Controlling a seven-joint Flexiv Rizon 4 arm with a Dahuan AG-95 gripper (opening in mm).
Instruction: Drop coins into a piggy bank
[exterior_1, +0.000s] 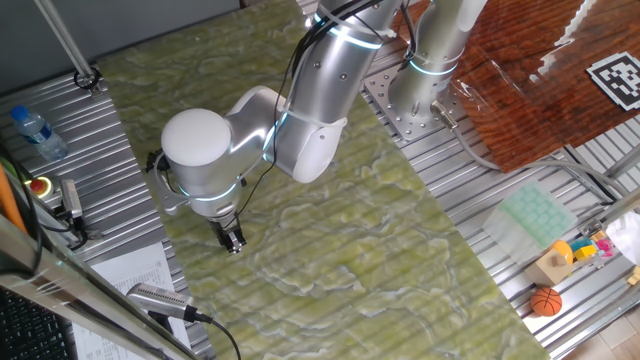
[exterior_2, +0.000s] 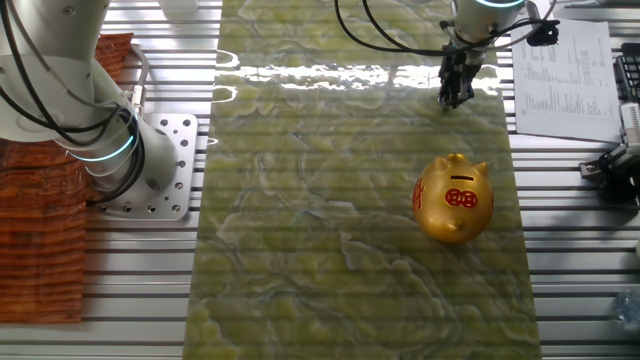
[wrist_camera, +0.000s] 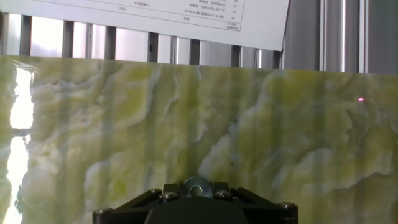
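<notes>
The gold piggy bank (exterior_2: 455, 200) stands on the green marbled mat (exterior_2: 330, 230), right of middle, with red marking and a slot on top. In one fixed view the arm hides it. My gripper (exterior_2: 456, 95) hangs low over the mat's far right part, a short way beyond the pig. It also shows in both fixed views (exterior_1: 233, 240). In the hand view a small round grey coin (wrist_camera: 196, 185) sits between the fingertips, and the jaws are closed on it. The pig is out of the hand view.
A printed paper sheet (exterior_2: 560, 70) lies just past the mat's edge by the gripper. The arm's base (exterior_2: 150, 170) stands left of the mat. A water bottle (exterior_1: 40, 132), a small orange basketball (exterior_1: 546, 301) and toys lie on the metal table.
</notes>
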